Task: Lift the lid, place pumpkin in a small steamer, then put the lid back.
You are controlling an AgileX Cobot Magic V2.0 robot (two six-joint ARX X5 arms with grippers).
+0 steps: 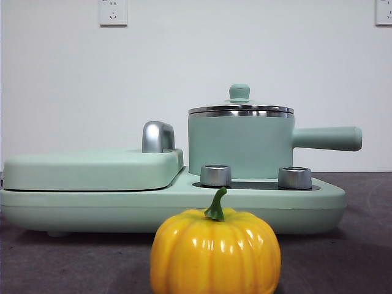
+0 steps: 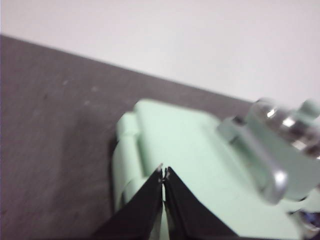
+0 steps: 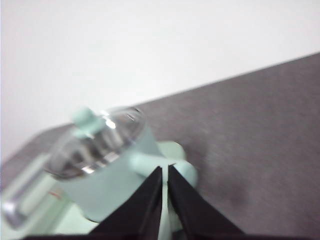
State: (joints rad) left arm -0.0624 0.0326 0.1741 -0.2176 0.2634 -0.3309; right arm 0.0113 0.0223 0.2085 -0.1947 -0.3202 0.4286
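Observation:
The pumpkin (image 1: 215,251) stands on the dark table at the very front, glossy yellow-orange with a green stem. Behind it the small steamer (image 1: 239,144) sits on the right half of the base appliance (image 1: 171,205), its long handle (image 1: 327,138) pointing right. The lid (image 1: 241,110) rests on the pot, mint knob up. Neither arm shows in the front view. My left gripper (image 2: 163,172) hovers shut and empty above the flat griddle cover (image 2: 180,150). My right gripper (image 3: 165,170) is shut and empty, above the steamer (image 3: 115,180) near its handle (image 3: 150,165), with the lid (image 3: 97,142) in sight.
The flat mint-green griddle cover (image 1: 92,168) with a steel handle (image 1: 158,136) fills the appliance's left half. Two steel knobs (image 1: 215,175) (image 1: 294,177) stand in front of the pot. A white wall rises behind the table.

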